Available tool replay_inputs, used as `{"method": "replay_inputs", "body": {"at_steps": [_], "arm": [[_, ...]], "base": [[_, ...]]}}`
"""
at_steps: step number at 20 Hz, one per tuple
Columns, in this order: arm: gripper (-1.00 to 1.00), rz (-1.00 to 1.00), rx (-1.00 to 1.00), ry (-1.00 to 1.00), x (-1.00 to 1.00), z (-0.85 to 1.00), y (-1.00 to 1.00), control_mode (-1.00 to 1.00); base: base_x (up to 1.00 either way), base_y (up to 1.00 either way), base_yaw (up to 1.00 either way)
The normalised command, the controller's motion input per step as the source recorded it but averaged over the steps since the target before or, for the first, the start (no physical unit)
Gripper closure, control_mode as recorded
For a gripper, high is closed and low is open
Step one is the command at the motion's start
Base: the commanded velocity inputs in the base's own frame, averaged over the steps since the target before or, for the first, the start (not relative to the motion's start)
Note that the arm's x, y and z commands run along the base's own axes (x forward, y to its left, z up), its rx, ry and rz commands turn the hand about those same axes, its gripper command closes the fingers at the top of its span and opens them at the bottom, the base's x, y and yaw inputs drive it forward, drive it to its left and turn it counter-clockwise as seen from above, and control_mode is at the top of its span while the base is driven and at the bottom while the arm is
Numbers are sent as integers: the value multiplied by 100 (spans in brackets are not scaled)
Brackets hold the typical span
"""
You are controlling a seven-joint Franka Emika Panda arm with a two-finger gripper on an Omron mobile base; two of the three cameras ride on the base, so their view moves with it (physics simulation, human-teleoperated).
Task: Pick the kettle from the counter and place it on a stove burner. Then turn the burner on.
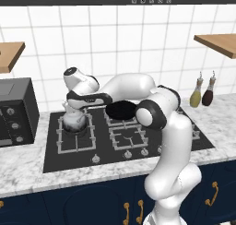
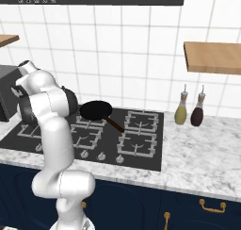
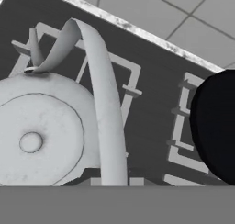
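The silver-grey kettle stands upright over the stove burner, the big one under a square grey grate at the cooktop's left. It looks to rest on the grate, though contact is hard to tell. My gripper hangs right above it, shut on the arched handle. In the hand view the kettle's lid lies below left and its handle runs down toward my fingers, which are hidden. The white marble counter surrounds the cooktop.
A black frying pan sits on the burner just right of the kettle, also the dark pan and pan. A row of knobs lines the cooktop's front. A dark oven box stands left. Two bottles stand at right.
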Motion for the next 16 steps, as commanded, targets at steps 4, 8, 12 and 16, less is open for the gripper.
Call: {"method": "replay_inputs", "body": {"at_steps": [4,8,12,16], "arm": [[100,0,-6,0,0,-28,0,-100],[100,0,-5,1,0,-8,0,-100],[100,0,-1,0,0,-32,0,-100],[100,0,0,0,0,-12,0,-100]], "base": [[0,0,0],[0,0,0],[0,0,0],[0,0,0]]}}
